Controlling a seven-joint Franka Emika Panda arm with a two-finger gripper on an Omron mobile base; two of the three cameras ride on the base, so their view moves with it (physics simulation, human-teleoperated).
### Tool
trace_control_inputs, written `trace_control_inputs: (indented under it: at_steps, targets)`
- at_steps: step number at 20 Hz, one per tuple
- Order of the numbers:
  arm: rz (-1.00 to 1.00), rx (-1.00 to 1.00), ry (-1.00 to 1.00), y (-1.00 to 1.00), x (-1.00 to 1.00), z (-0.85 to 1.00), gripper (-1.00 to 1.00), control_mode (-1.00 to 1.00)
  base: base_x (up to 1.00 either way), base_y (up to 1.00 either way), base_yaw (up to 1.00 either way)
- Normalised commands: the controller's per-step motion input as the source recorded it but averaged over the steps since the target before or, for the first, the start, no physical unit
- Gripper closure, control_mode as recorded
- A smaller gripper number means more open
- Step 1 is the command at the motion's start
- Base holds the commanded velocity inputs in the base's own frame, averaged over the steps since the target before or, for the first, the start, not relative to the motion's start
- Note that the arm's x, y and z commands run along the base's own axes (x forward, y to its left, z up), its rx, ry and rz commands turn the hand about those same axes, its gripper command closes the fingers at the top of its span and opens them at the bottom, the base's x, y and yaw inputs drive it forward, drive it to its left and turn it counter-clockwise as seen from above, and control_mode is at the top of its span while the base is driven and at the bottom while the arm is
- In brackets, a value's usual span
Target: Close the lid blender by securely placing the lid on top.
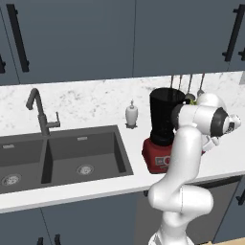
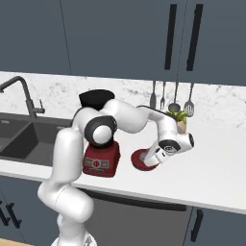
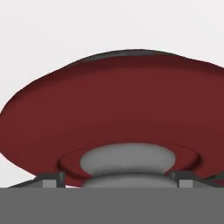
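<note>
The lid, a red disc with a grey knob, lies flat on the white counter just right of the blender. My gripper is down over the lid. In the hand view my gripper stands open, with a dark fingertip on each side of the knob and a small gap at the left one. The blender has a boxy red base and a dark, uncovered jar. My arm partly hides the blender in both base views.
A dark double sink with a faucet lies left of the blender, and a white soap dispenser stands behind it. Utensils hang on the back wall and a small potted plant stands behind my hand. Cabinets hang overhead.
</note>
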Motion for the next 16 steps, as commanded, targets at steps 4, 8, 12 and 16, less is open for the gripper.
trace_control_inputs:
  at_steps: [4,8,12,16]
  targets:
    - [0.00,0.00,0.00,0.00,-0.03,-0.65,1.00,-1.00,0.00,0.00,0.00]
    - [-0.01,0.00,-0.02,0.00,-0.23,-0.19,1.00,-1.00,0.00,0.00,0.00]
    - [-0.09,0.00,-0.03,-0.03,-0.18,0.32,1.00,-1.00,0.00,0.00,0.00]
    - [-0.07,0.00,-0.09,-0.11,0.00,0.81,1.00,-1.00,0.00,0.00,0.00]
